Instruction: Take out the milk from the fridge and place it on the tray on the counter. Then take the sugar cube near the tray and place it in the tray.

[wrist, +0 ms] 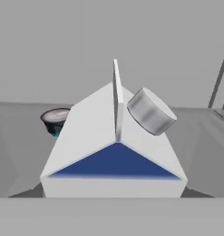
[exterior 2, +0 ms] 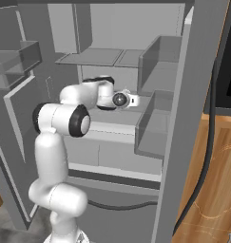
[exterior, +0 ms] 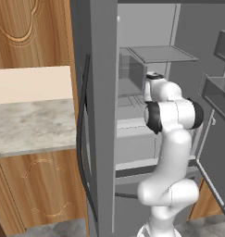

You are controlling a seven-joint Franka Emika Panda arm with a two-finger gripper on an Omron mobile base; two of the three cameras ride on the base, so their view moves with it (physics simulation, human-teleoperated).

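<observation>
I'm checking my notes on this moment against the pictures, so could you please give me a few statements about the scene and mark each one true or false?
1. The fridge door stands open, and the arm reaches inside. True.
2. The milk carton is close in front of the hand camera, on a grey fridge shelf. True.
3. The milk carton lies on its side. False: it stands upright, its ridge pointing up.
4. The carton has a round grey cap on its sloping top. True.
5. Nothing else is on the shelf behind the carton. False: a small dark cup stands behind it.
6. The milk is already on the counter. False: it is in the fridge.
</observation>
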